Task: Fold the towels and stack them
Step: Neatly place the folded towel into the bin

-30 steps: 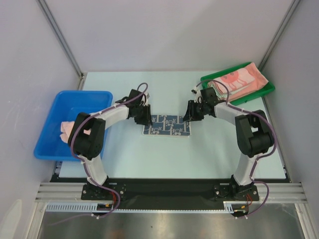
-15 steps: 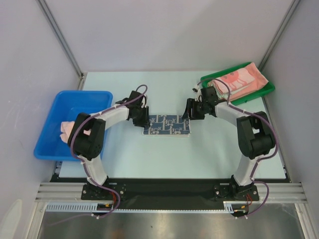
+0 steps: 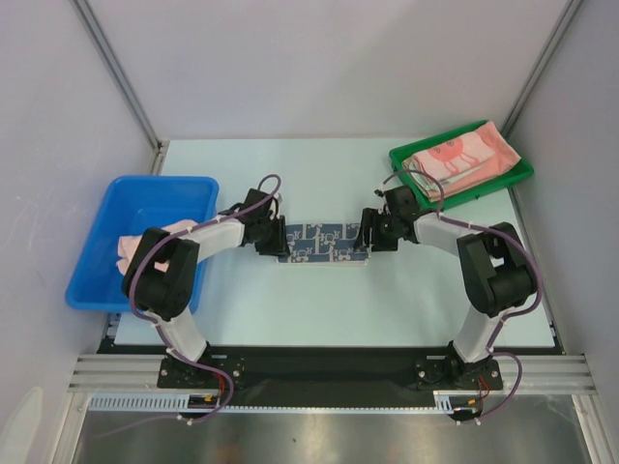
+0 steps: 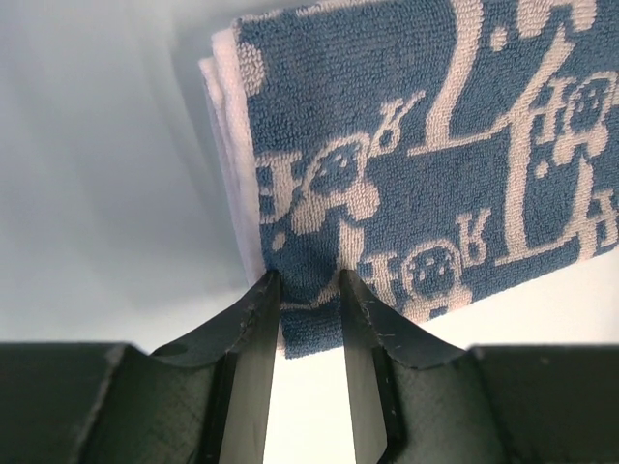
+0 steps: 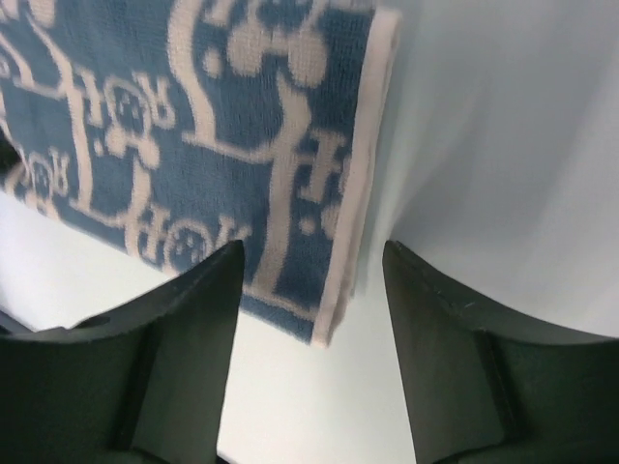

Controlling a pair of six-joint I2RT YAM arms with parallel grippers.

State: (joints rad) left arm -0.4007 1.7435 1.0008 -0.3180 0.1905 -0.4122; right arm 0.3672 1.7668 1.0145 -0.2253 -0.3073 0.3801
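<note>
Left pincer part open over blue patterned towel corner, right pincer released, pale table, grey walls

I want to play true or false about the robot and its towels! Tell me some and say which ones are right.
1. The blue patterned towel lies on the table between the two arms. True.
2. The green tray is empty. False: pink towels are stacked in it.
3. The left jaws stand part open over a corner of the blue patterned towel. True.
4. The right jaws pinch it. False: they stand open by its edge.
5. The blue bin holds a blue towel. False: a pink towel lies in it.
</note>
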